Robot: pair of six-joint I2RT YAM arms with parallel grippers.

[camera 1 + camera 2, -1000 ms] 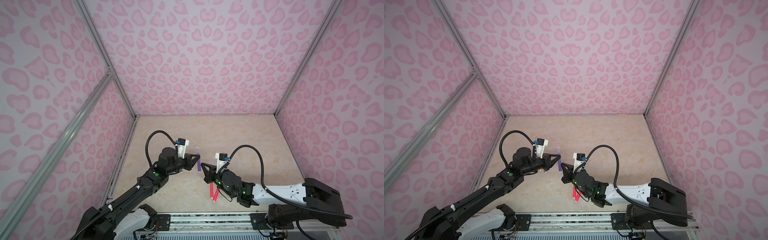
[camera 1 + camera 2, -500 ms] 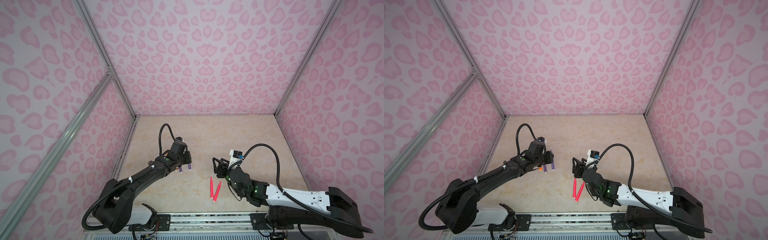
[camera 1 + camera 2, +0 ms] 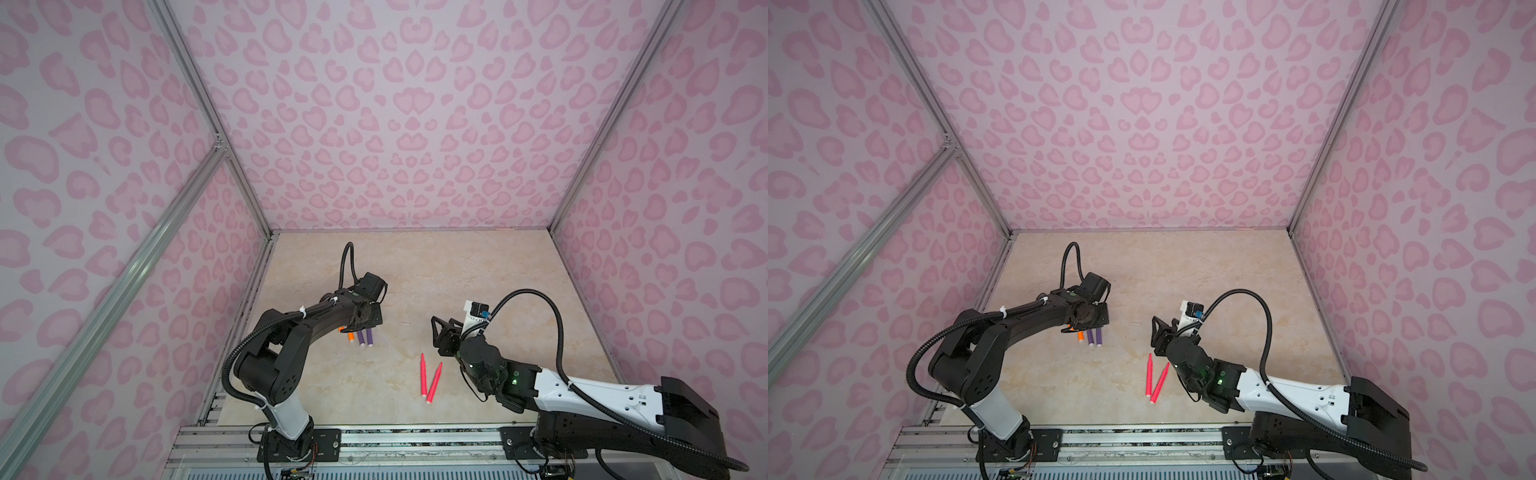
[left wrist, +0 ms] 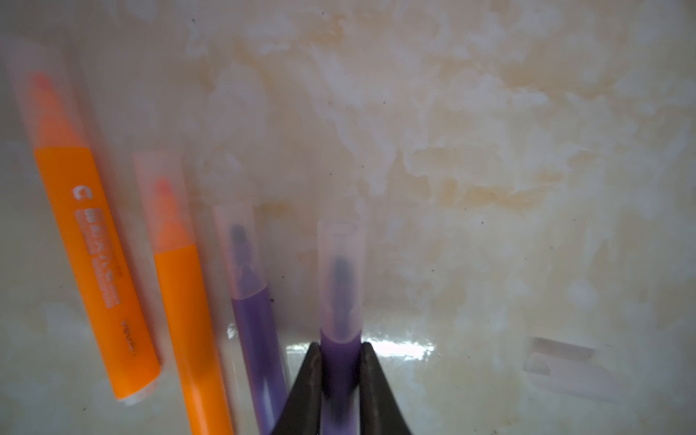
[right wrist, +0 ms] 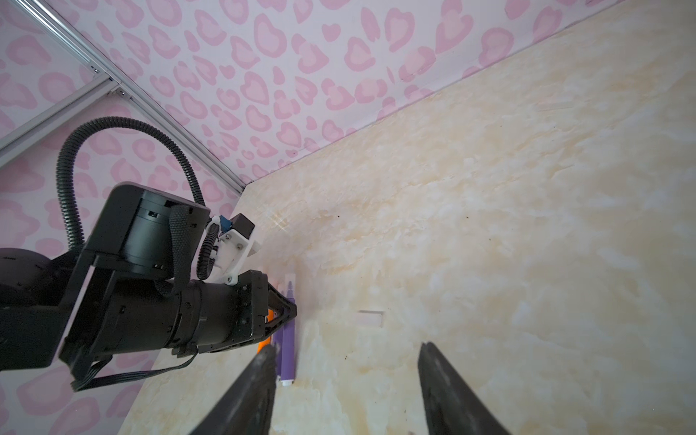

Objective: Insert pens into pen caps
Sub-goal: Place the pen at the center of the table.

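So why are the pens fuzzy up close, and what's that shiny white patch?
Left wrist view: the orange pens and the purple pen in the left gripper sit too near the lens, so they blur; the white patch is glare off the table. Both top views are sharp.

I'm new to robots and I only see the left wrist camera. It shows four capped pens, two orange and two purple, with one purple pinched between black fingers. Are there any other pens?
Observer: Yes. In both top views two pink-red pens lie side by side on the table, apart from your four. Their pointed tips look bare.
Visitor: Is the other claw holding anything?
Observer: No. The right gripper is open and empty.
Visitor: What about the loose clear tube at the edge of my picture?
Observer: In the right wrist view that clear cap lies on the table just ahead of the right gripper.
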